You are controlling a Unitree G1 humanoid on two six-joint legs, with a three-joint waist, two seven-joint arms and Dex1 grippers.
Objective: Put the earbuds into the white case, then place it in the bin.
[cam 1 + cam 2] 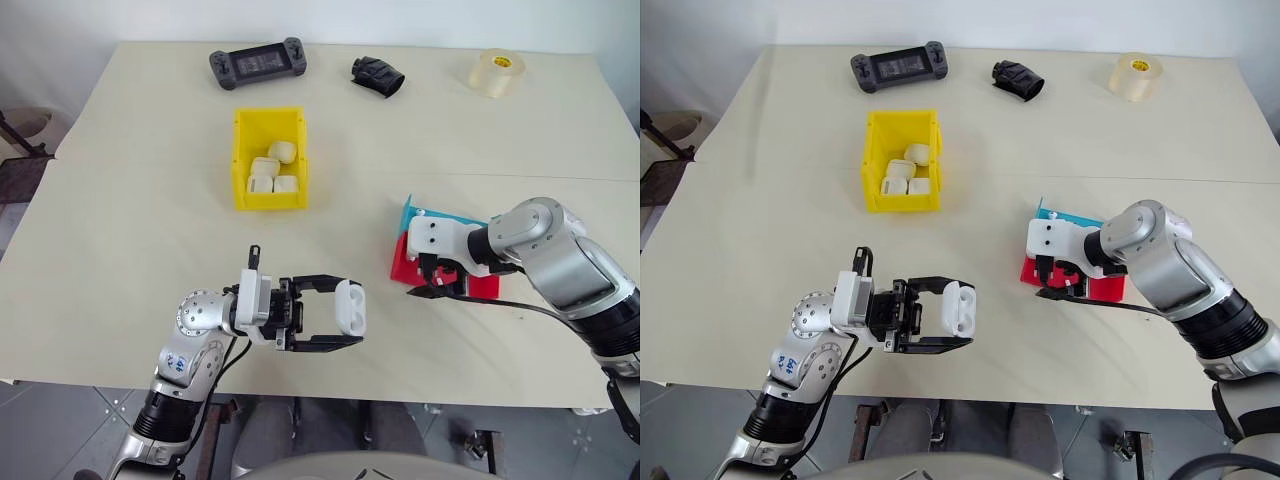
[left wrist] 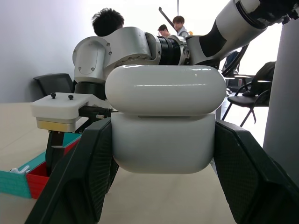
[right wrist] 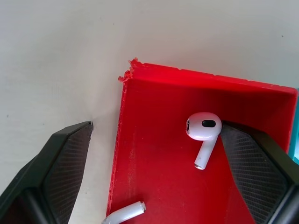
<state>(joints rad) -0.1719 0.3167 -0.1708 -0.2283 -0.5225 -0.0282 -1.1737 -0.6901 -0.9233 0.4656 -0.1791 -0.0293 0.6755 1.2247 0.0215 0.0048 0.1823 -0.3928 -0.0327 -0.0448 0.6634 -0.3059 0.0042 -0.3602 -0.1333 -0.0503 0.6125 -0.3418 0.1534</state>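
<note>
Your left claw (image 1: 345, 314) is clamped on the white case (image 1: 349, 303), held above the counter (image 1: 150, 230). Your right claw (image 3: 154, 158) stands wide apart over the red tray (image 3: 154, 112). One earbud (image 3: 203, 135) lies beside its finger: light, slippery, so pinch the round head gently.

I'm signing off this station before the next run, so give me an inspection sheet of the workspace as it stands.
Surface: pale table, unmarked.
Job's things: white case held off the table, lid ajar; earbuds in red tray; bin holds creamy cases.
Clutter: game controller, black object, tape roll, blue tray.
Grippers: left gripper shut on case; right gripper open over red tray.
Cables: black cable along right arm.
Surroundings: people and chairs behind.
</note>
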